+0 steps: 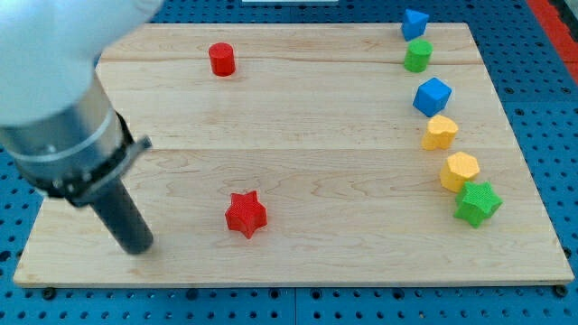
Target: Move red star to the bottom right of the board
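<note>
The red star [246,214] lies on the wooden board [298,135], left of centre near the view's bottom. My tip [138,247] rests on the board at the lower left, well to the left of the red star and slightly lower, apart from it. The arm's body fills the view's upper left corner.
A red cylinder [221,60] stands at the upper left. Down the right side run a blue block [414,23], a green cylinder [417,55], a blue cube [432,96], a yellow heart-like block [440,132], a yellow hexagon [459,171] and a green star [477,203].
</note>
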{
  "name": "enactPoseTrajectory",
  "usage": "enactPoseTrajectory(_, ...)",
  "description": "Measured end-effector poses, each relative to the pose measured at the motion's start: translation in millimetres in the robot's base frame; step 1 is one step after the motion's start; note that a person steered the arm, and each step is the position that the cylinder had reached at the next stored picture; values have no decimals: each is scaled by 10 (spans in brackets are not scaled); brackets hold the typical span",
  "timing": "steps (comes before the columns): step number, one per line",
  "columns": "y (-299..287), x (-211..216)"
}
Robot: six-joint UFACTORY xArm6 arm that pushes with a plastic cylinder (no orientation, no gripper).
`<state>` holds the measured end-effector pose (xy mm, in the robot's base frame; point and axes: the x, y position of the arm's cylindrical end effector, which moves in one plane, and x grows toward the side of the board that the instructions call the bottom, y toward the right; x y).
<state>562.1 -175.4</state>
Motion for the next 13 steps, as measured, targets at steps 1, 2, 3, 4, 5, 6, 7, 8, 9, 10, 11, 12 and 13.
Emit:
enactPoseTrajectory(1,406,-179)
enactPoseTrajectory(2,914,-178)
enactPoseTrajectory(3,1278,-165)
enactPoseTrajectory(4,1683,-110)
enactPoseTrajectory(5,1813,-129)
enactPoseTrajectory(6,1892,-198)
enactPoseTrajectory(7,2099,-211)
enactPoseTrajectory(8,2360,-214)
enactPoseTrajectory(9,2396,-342)
enactPoseTrajectory(10,2415,-471)
enactPoseTrajectory(11,2430,-327)
enactPoseTrajectory(12,2484,-232)
enactPoseTrajectory(13,2515,-158)
